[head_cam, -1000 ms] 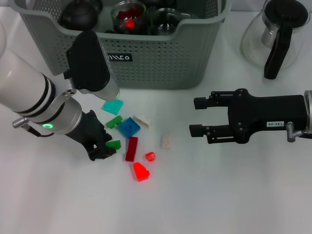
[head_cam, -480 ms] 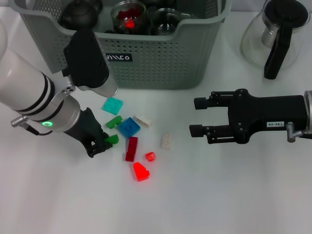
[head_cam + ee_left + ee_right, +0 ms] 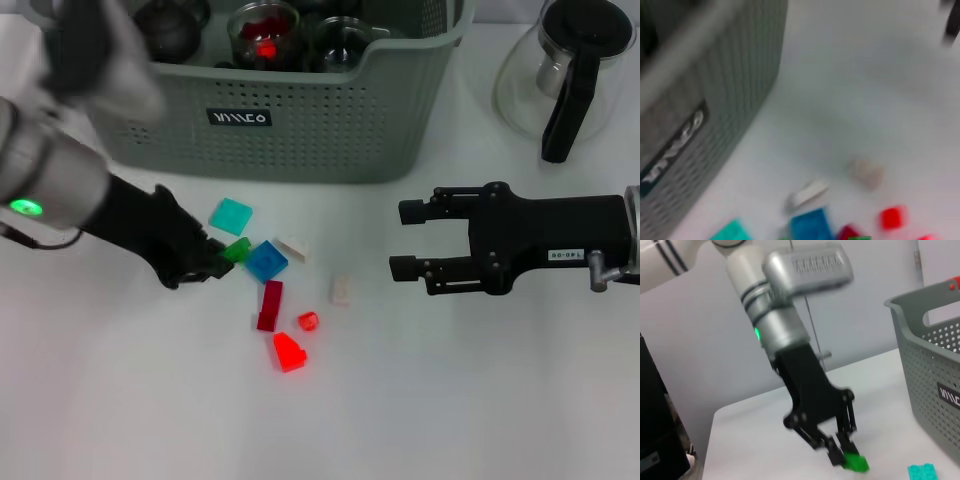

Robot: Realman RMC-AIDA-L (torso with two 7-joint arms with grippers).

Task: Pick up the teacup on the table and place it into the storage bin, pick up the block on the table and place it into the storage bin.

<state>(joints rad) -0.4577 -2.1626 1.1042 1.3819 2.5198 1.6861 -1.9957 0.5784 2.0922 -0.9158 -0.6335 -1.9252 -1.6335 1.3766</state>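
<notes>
Lift-off is the change: the left gripper [image 3: 213, 262], pinching a small green block [image 3: 855, 462] between its fingertips, has risen clear of the white surface [image 3: 420, 400] and swung up toward the storage bin [image 3: 330, 120], leaving the other bricks scattered below. Carrying it over the rim looks next. The right gripper [image 3: 405, 240] waits spread, raised beside the pile.

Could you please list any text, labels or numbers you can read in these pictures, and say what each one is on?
Black label on the storage bin: white lettering, too stylised to read.
White sticker on the right gripper: small print, upside down, too small to read.
Raised lettering on the left arm's wrist housing: blurred, unreadable.
</notes>
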